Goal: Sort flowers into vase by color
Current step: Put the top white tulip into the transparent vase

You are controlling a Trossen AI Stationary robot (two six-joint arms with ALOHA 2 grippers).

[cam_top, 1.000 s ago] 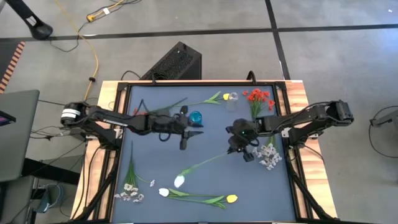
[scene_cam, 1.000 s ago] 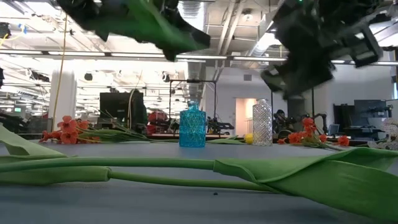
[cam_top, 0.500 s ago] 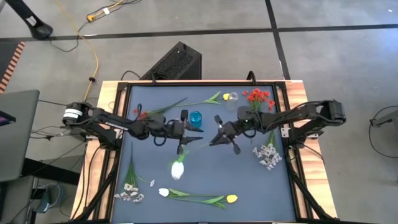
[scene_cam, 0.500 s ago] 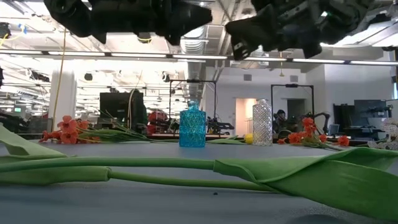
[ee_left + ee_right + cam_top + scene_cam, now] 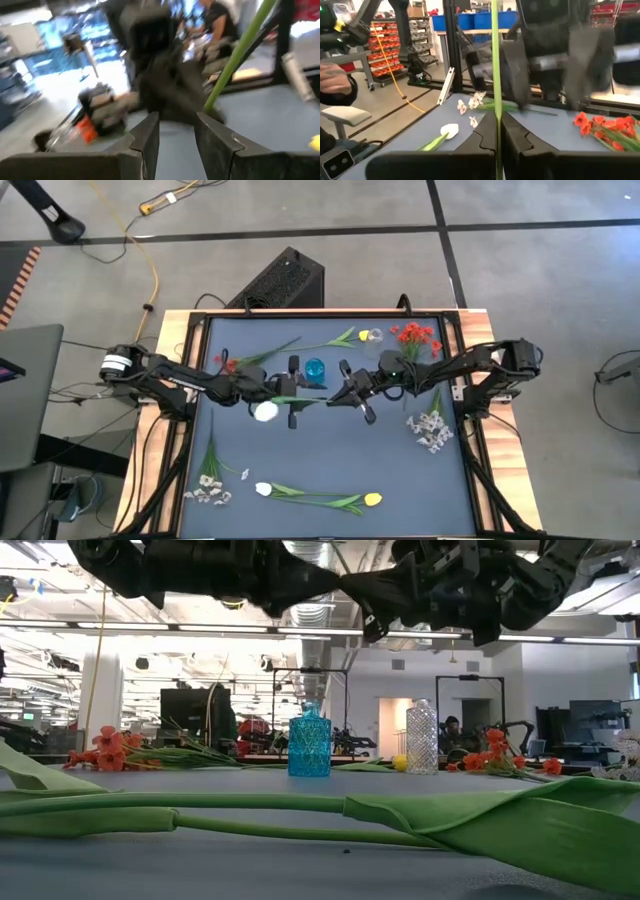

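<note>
My right gripper [image 5: 338,397] [image 5: 496,122] is shut on a white tulip, whose blossom [image 5: 265,411] hangs over the table's middle. My left gripper [image 5: 293,392] [image 5: 176,125] is open and faces the right one. The tulip's green stem [image 5: 235,55] runs just ahead of its fingers without touching them. A blue vase [image 5: 315,368] [image 5: 309,743] and a clear vase [image 5: 374,336] [image 5: 422,738] stand near the far edge. Red flowers [image 5: 415,340], another red cluster [image 5: 225,363] and white-pink sprays [image 5: 430,430] lie on the table. My right gripper pinches the white tulip's stem [image 5: 495,100] between its two shut fingers, which point along the stem. It reaches in roughly level from the table's right. The tulip is lifted clear of the table, its stem running toward the left arm and its blossom at the far end.
Near the front edge lie a white tulip [image 5: 263,489] and a yellow tulip [image 5: 372,500], their stems and leaves [image 5: 300,810] filling the low view's foreground. More white-pink sprays [image 5: 210,488] lie at the near left. A yellow tulip [image 5: 362,336] lies by the clear vase.
My right gripper rose from near the white-pink sprays and moved toward the table's left and far side, tipping from slanting down to about level. The white tulip came off the table with it; its blossom swung from the near middle up beside my left gripper.
</note>
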